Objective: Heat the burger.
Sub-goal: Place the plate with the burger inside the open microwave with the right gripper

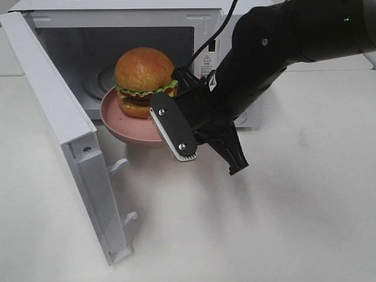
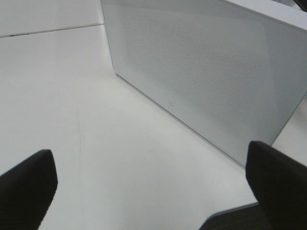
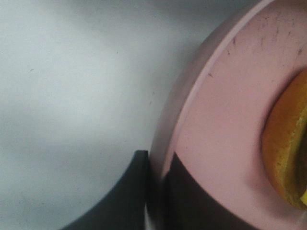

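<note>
Pink plate (image 1: pixel 126 128), burger (image 1: pixel 144 73) aboard, held at open microwave (image 1: pixel 202 32) mouth, apparently partly inside. Right gripper (image 3: pixel 156 165) pinched tight on plate rim; left gripper (image 2: pixel 148 160) spread wide, empty. Step: loading. Next likely: slide deeper, lower, release.

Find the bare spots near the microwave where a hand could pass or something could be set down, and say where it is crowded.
Bare table lies in front of the microwave, between its open door and the arm, and beyond the arm. Crowded: the microwave's mouth, filled by the plate with the burger, gripped by the right gripper.
</note>
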`<state>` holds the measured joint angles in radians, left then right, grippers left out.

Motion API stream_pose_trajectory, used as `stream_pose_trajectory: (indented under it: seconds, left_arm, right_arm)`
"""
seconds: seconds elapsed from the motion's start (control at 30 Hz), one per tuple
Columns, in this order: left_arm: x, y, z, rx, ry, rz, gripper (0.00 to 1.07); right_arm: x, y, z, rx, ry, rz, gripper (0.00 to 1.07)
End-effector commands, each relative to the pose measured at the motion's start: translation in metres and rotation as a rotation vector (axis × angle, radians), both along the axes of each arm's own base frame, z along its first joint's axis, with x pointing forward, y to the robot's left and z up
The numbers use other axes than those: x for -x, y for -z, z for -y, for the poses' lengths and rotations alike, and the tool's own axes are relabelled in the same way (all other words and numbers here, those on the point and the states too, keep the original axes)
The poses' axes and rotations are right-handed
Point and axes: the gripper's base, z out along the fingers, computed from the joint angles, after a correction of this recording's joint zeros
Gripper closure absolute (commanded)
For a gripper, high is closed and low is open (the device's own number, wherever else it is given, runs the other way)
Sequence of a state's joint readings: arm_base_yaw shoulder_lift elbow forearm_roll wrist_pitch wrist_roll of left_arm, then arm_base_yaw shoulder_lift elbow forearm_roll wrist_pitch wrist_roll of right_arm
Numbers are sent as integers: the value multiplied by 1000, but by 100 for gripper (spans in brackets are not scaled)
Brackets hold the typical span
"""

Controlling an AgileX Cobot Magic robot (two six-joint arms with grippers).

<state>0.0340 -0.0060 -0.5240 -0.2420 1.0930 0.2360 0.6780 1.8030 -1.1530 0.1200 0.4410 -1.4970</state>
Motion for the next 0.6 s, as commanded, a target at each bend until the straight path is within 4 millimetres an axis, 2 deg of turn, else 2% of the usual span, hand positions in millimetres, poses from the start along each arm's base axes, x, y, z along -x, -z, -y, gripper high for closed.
stream_pose_trajectory:
  seconds: [0.03, 0.6]
  left_arm:
    - [2, 0, 0, 9, -1, 21, 7]
    - [2, 0, 0, 9, -1, 21, 7]
  right_arm:
    - [-11, -12, -9, -57, -3, 83, 107]
    - [-48, -9, -38, -77, 21, 95, 107]
